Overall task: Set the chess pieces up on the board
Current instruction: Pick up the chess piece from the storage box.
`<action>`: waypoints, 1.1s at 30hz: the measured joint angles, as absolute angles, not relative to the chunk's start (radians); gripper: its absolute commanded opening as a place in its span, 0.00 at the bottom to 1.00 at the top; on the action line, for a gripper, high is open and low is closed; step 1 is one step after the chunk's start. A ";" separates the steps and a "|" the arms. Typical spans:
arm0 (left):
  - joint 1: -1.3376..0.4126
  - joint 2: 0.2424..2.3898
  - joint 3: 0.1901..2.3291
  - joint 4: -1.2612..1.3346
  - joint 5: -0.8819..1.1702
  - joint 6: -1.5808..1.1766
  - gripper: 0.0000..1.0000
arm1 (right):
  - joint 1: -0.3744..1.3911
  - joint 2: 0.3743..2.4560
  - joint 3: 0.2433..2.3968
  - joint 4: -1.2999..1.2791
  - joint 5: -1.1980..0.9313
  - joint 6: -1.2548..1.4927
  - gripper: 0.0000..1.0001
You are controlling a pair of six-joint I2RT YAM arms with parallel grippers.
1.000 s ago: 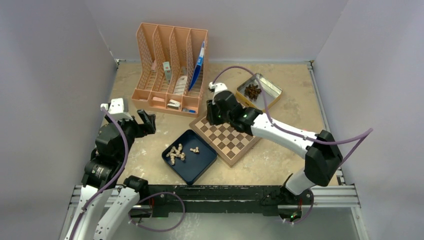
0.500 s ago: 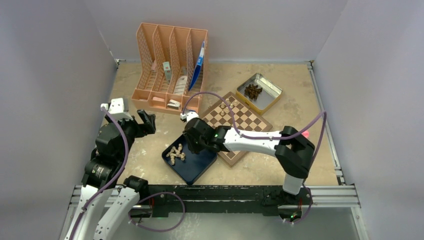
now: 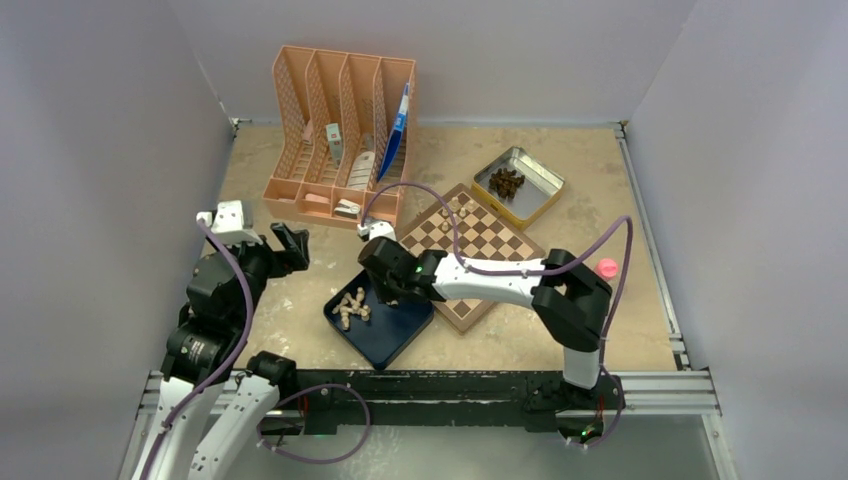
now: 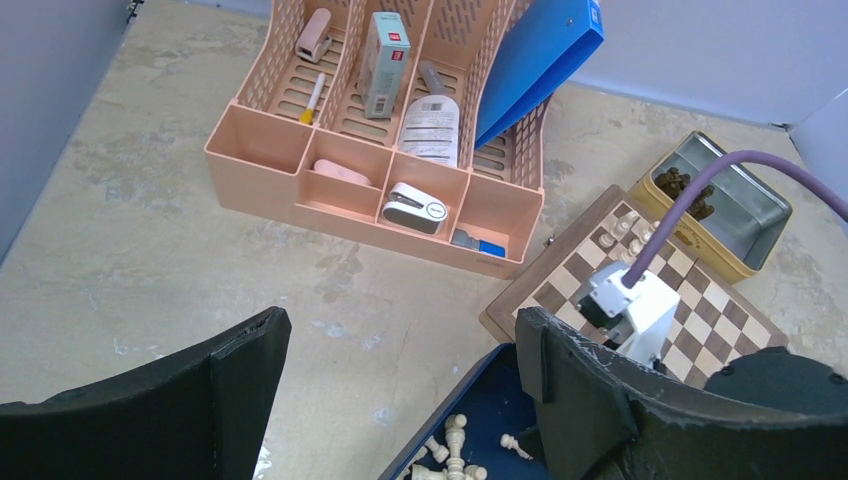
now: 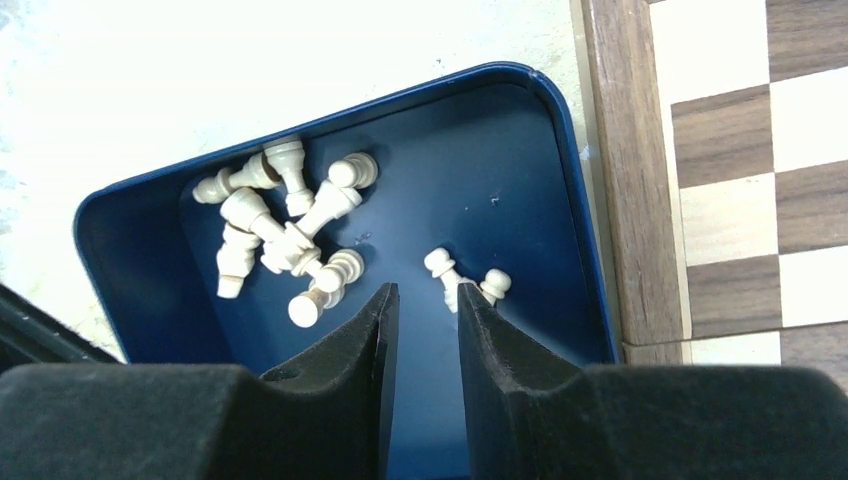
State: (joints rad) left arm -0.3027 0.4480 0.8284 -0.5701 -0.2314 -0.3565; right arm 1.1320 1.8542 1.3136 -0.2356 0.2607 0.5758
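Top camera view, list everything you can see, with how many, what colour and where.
board: one, tan and brown checks, centre
blue tray: one, dark blue, beside the board's near-left edge
chess pieces: about ten, pale beige, lying in the blue tray; a few standing at the board's far corner
organiser: one, peach, far left, holding a blue folder
tin: one, silver, far right, dark brown pieces inside
pink object: one, right side, too small to identify
left hand: one, black, open, over bare table, left
right hand: one, black, slightly open, empty, over the tray
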 measured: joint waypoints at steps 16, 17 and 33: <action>-0.303 0.435 0.826 -0.570 -0.232 -0.356 0.83 | 1.145 1.946 1.378 -0.245 0.272 0.431 0.33; -0.303 0.435 0.826 -0.570 -0.232 -0.356 0.83 | 1.145 1.946 1.380 -0.245 0.272 0.426 0.33; -0.303 0.421 0.826 -0.570 -0.232 -0.357 0.83 | 1.145 2.040 1.420 -0.264 0.267 0.337 0.30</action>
